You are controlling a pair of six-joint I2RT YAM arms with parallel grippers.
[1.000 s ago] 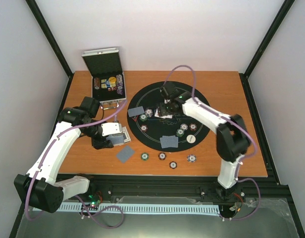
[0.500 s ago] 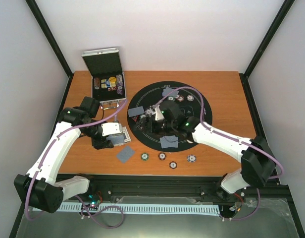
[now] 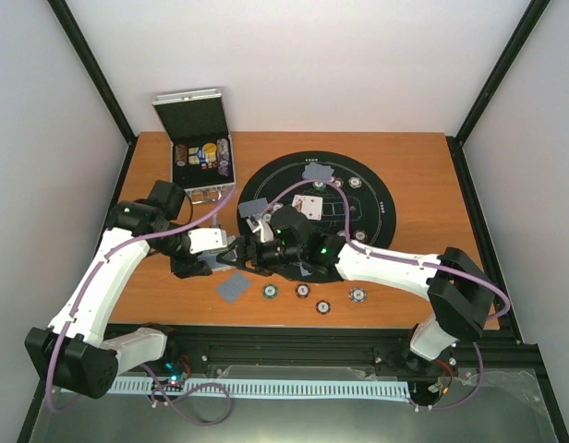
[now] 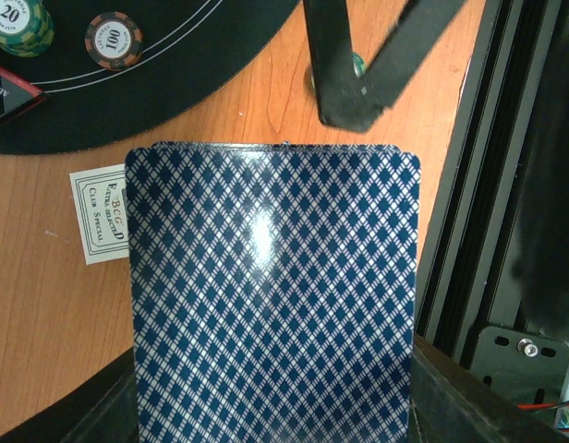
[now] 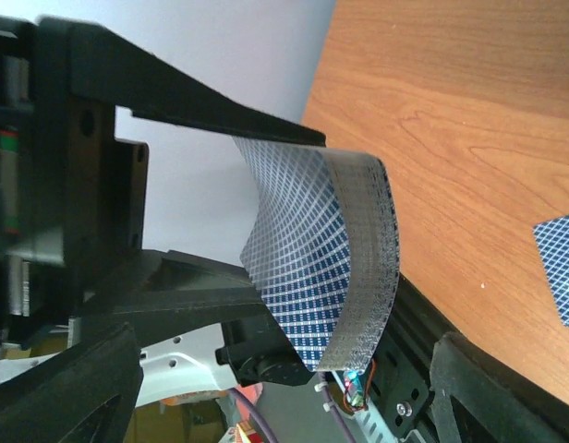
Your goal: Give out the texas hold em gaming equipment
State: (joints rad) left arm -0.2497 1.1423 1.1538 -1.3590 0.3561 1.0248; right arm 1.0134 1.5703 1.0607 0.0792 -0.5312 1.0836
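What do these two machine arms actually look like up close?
Both the left arm and right arm have smooth white shells between chunky black joints. A purple cable loops along each, and black pincer fingers finish the ends.

In the left wrist view, a green chip (image 4: 9, 20) on the black felt bears the number "20", and an orange-and-black chip (image 4: 114, 40) near it bears "100". A white printed card (image 4: 98, 215), lying on the wood partly under the deck of playing cards (image 4: 271, 295), carries small lettering ending in "Club Special". The line above those words is too small to make out, and the white letters on the red marker (image 4: 6, 88) are cut off at the edge.
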